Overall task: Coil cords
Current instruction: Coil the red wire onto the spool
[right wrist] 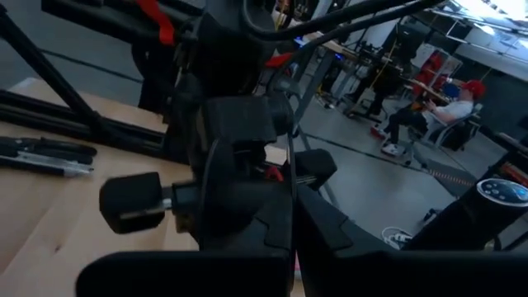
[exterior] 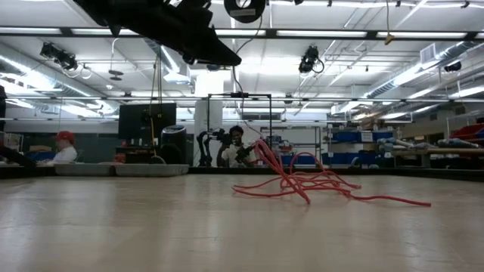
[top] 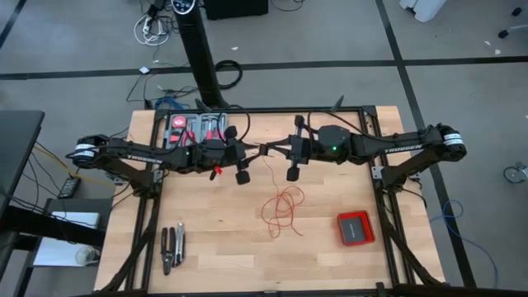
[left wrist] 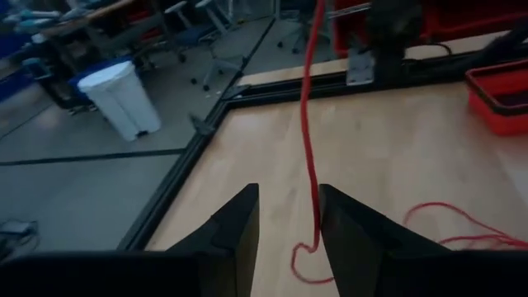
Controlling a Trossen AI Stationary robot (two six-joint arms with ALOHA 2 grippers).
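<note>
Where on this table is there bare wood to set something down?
Bare wood lies between the pliers and the red wire, and along the front edge below the red box. The back is crowded: both arms meet just right of the tool tray.

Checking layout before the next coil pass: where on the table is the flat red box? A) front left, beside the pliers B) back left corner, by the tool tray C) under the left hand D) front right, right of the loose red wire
D: in the high view the red box sits on the table's front right, right of the loose red wire.
</note>
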